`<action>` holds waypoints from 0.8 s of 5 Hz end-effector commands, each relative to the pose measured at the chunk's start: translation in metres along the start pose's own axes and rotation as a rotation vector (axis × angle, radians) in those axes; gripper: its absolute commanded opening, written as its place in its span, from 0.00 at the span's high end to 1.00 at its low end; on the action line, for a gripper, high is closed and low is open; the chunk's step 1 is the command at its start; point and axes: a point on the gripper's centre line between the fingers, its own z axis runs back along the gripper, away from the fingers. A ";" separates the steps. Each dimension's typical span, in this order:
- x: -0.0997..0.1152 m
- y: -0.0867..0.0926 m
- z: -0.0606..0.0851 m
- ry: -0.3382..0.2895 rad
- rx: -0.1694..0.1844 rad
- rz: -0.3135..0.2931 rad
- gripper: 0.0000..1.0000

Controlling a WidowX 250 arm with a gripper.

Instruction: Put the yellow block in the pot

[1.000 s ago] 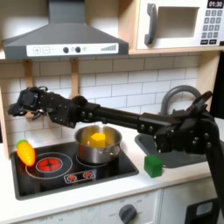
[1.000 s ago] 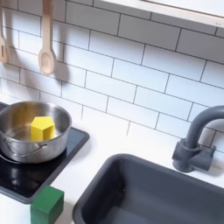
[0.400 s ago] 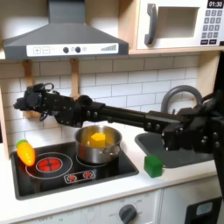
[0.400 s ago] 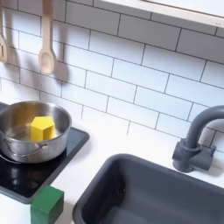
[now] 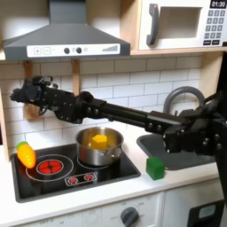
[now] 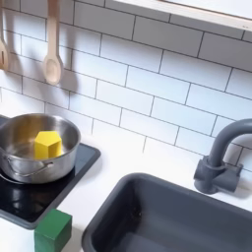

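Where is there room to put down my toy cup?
Free spots: the white counter between the stove and the grey sink, behind the green cube, and the stove's front strip near its red rings. It is crowded around the pot, which holds the yellow block, and by the orange toy vegetable.

You're looking at a pot of shiny polished steel, mirroring the matt, smooth yellow block inside it. The stovetop is showing glossy black. The spoon is looking like pale wood, the wall tiles glazed, the faucet dull grey plastic.
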 end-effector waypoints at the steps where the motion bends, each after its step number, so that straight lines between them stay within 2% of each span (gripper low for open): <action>1: -0.003 0.008 -0.013 -0.005 0.011 0.009 0.00; 2: -0.004 0.005 -0.014 -0.013 0.004 -0.001 0.00; 3: -0.004 -0.002 -0.013 0.017 -0.028 0.013 0.00; 4: -0.007 -0.005 -0.016 0.020 -0.035 0.006 0.00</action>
